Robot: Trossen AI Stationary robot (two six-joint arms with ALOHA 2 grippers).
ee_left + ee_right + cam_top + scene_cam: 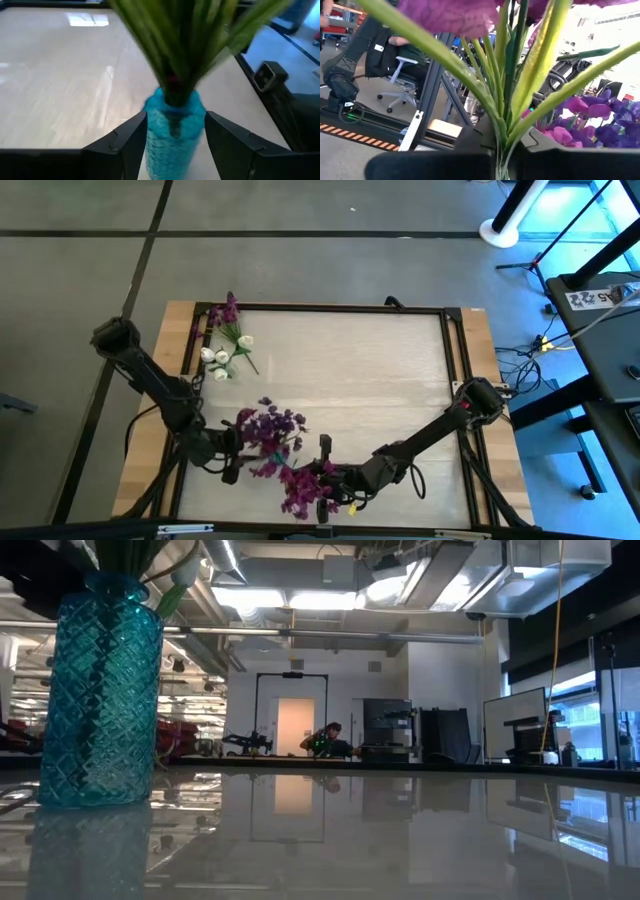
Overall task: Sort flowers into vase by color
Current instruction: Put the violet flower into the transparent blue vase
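A blue patterned glass vase point(175, 142) stands between the fingers of my left gripper point(232, 458) near the table's front left. Green stems rise from it, and purple blossoms point(270, 430) hide it from above. My right gripper point(335, 480), near the front edge, is shut on a purple flower point(300, 492) just right of that bunch. White-budded flowers lie loose on the table at the far left. A purple sprig point(228, 310) shows beside them. My left gripper holds the blue vase by two opposite sides of its upper body point(152, 137), just below the neck, one finger on each side. The fingers come nearly level, slanting a little down. The vase stays upright; its base is on the tabletop. My right gripper pinches the purple flower's green stems point(502, 142) near their lower end between its shut fingers. The stems fan out beyond the fingertips toward the blossoms point(450, 15). The fingers point toward the table's left, about level.
A dark frame rail point(330, 307) runs around the tabletop. The pale tabletop point(380, 370) lies bare in the middle and right. A person point(395, 50) sits beyond the table.
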